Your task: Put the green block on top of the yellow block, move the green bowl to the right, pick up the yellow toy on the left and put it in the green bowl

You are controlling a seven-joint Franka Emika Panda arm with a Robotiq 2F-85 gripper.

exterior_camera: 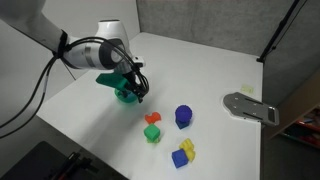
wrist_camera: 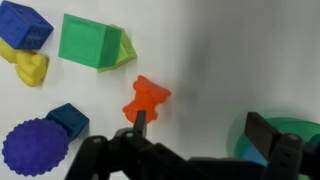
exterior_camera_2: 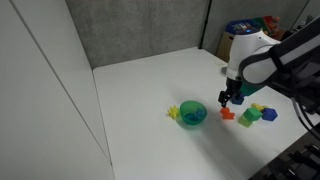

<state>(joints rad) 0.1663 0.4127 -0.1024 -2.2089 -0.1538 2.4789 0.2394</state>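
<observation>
My gripper (wrist_camera: 200,128) is open and empty, well above the table between the orange toy (wrist_camera: 147,98) and the green bowl (wrist_camera: 300,125). In one exterior view it (exterior_camera: 140,97) (exterior_camera_2: 228,100) hangs just beside the bowl (exterior_camera: 125,94) (exterior_camera_2: 192,115), in the other above the orange toy. The green block (wrist_camera: 88,40) (exterior_camera: 152,131) sits on the yellow block (wrist_camera: 126,48), whose edge shows beside it. The yellow toy (exterior_camera_2: 173,111) lies against the bowl's far side from the gripper. It is hidden in the wrist view.
A blue spiky cylinder (wrist_camera: 35,147) (exterior_camera: 184,116) and a small blue block (wrist_camera: 68,118) lie near the orange toy (exterior_camera: 152,118). A blue block and a rounded yellow figure lie beyond. A grey metal plate (exterior_camera: 250,105) sits near the table edge.
</observation>
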